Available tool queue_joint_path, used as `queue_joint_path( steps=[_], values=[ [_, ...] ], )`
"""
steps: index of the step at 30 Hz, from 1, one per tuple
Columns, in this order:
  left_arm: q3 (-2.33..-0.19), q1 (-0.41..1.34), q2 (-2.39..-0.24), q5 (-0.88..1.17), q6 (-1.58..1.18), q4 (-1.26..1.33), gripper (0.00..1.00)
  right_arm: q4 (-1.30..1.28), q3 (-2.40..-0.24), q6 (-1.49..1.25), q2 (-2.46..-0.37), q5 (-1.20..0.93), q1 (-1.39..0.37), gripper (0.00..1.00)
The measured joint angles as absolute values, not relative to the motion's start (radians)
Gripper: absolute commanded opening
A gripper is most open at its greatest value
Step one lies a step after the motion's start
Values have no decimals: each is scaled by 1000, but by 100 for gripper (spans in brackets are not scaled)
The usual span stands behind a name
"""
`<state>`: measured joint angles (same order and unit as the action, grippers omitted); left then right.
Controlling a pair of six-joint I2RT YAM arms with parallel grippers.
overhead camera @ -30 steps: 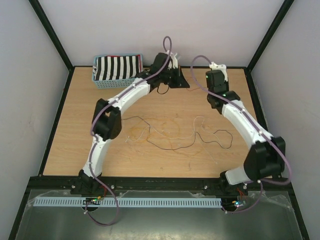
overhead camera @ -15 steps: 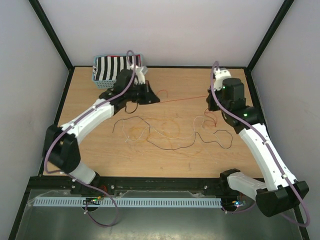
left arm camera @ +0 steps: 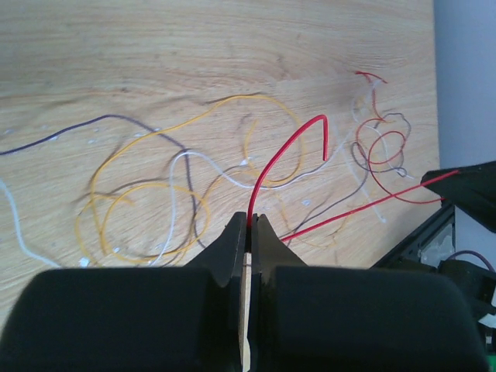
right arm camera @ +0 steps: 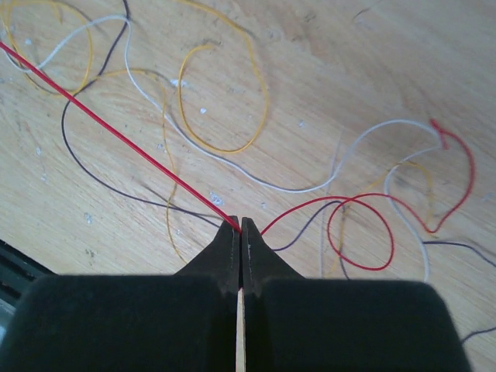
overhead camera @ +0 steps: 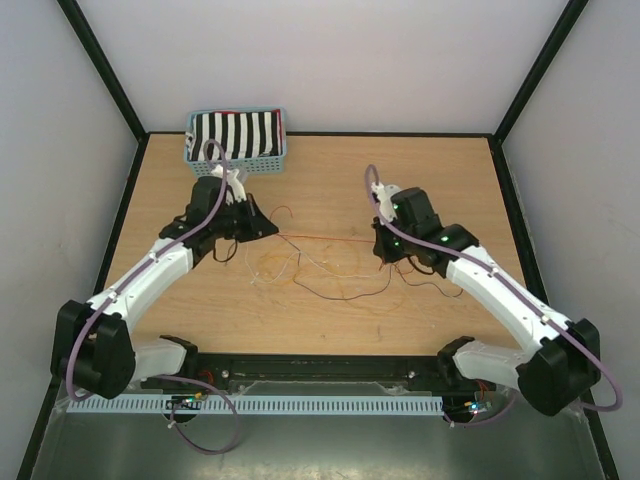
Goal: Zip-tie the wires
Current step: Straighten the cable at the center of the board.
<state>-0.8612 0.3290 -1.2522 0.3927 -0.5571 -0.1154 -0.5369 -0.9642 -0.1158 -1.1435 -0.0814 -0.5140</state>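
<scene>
Left arm (overhead camera: pixel 150 272) is reaching forward and inward from its base, with its elbow lying low at the near left. Right arm (overhead camera: pixel 500 290) is mirroring it from the near right. Left gripper (left arm camera: pixel 249 221) and right gripper (right arm camera: pixel 239 225) are facing each other, well apart, each pressing its jaws together on the red wire (left arm camera: pixel 291 147).

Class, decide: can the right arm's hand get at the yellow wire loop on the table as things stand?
Probably not yet: the right hand is shut on the red wire, stretched to the left hand. Nothing covers the yellow loop.
</scene>
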Motion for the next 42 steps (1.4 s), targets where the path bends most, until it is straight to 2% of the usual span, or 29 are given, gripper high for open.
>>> queue_joint_path(
  steps=[7,15,17,21,26,28,37,42],
  values=[
    [-794,272,-1252,365,-559,-125,0,-467,-916,-182,-1252,-43,-607,14],
    [-705,150,-1259,274,-553,-142,0,-393,-883,-231,-1356,-22,-632,28],
    [-701,138,-1278,258,-550,-142,0,-375,-870,-242,-1383,-23,-635,36],
    [-694,128,-1335,242,-544,-133,0,-355,-854,-251,-1427,-36,-636,60],
    [-687,125,-1401,246,-542,-109,1,-349,-854,-247,-1383,-15,-636,85],
    [-685,124,-1425,254,-542,-93,10,-350,-855,-239,-1328,18,-636,91],
    [-647,124,-1462,281,-540,-44,66,-451,-867,-225,-1101,199,-606,90],
    [-646,121,-1437,277,-528,-41,86,-521,-830,-276,-1005,248,-545,86]
  ],
)
